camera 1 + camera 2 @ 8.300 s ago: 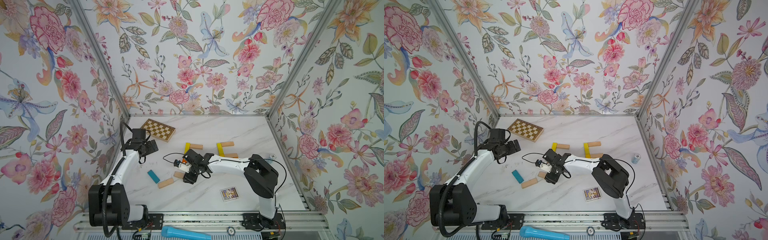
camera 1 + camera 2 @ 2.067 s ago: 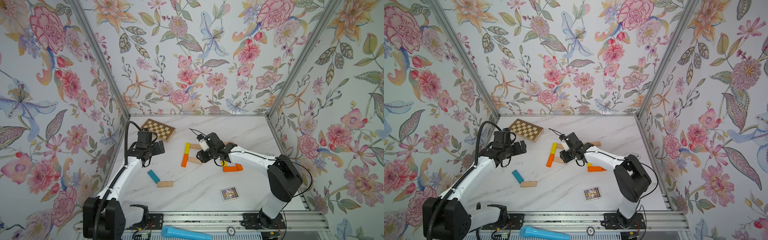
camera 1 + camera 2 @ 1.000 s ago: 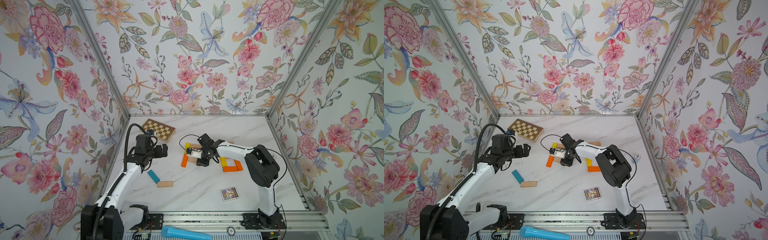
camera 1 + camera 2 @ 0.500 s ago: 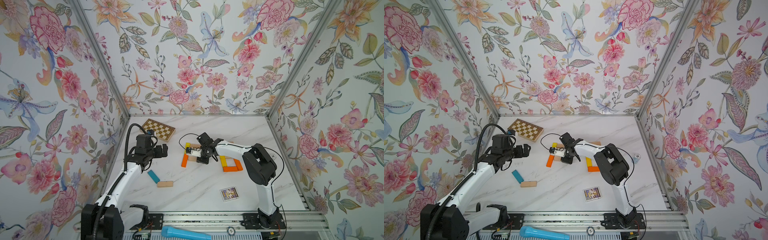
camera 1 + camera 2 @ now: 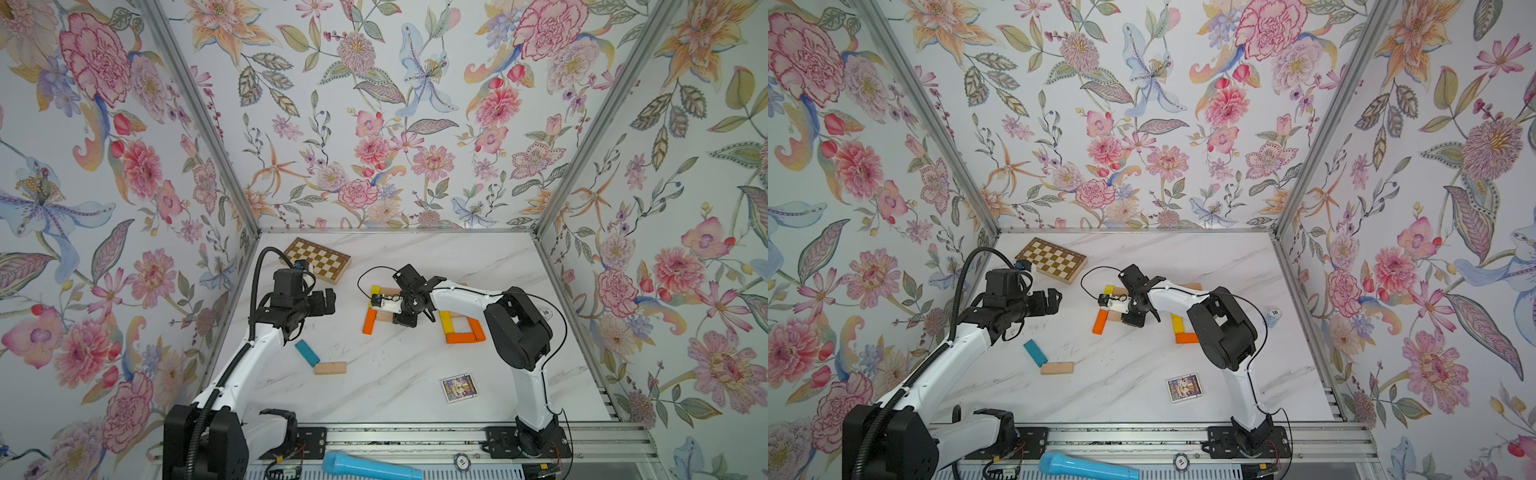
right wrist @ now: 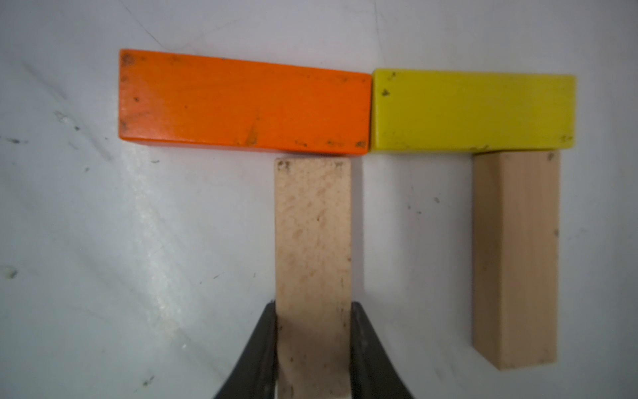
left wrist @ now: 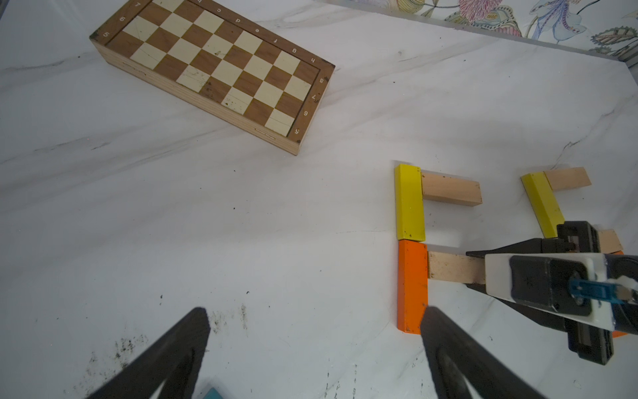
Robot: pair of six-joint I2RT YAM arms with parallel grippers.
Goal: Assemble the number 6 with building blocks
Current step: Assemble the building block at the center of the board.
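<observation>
Building blocks (image 6: 241, 100) we judged light, stiff wood; our right claw (image 6: 313, 309) pinched a beige plank (image 6: 313, 235) across its long edges, our left claw (image 7: 316, 312) hung spread, empty.

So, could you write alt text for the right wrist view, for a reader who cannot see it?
The right gripper grips a beige plank whose far end meets the side of an orange plank. A yellow plank lies end to end with the orange one, a second beige plank butting against its side.
</observation>
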